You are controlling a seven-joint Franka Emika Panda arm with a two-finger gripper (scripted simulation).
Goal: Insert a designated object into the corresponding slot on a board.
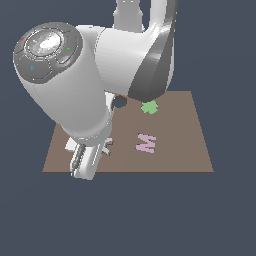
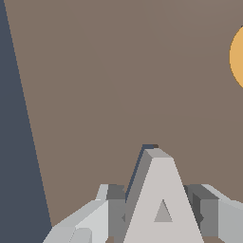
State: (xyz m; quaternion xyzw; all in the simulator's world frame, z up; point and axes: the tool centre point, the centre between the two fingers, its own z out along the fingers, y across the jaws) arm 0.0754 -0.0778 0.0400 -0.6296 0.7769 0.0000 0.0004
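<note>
The light-grey letter "A" block (image 2: 161,199) sits between my gripper's (image 2: 161,216) two fingers (image 2: 111,213), which are closed against its sides low over the brown board (image 2: 118,85). A thin dark strip (image 2: 149,146) shows at the block's tip and along one edge; the "A" slot is otherwise hidden under the block. In the exterior view my gripper (image 1: 100,150) is over the board's (image 1: 185,150) front part on the exterior view's left. Only a small bit of the grey letter (image 1: 108,146) shows beside the hand.
A pink "M" (image 1: 146,143) lies on the board to the exterior view's right of my gripper. A green clover (image 1: 149,107) and a dark round hole (image 1: 119,103) are farther back. An orange round piece (image 2: 237,57) shows in the wrist view. The arm hides much of the board.
</note>
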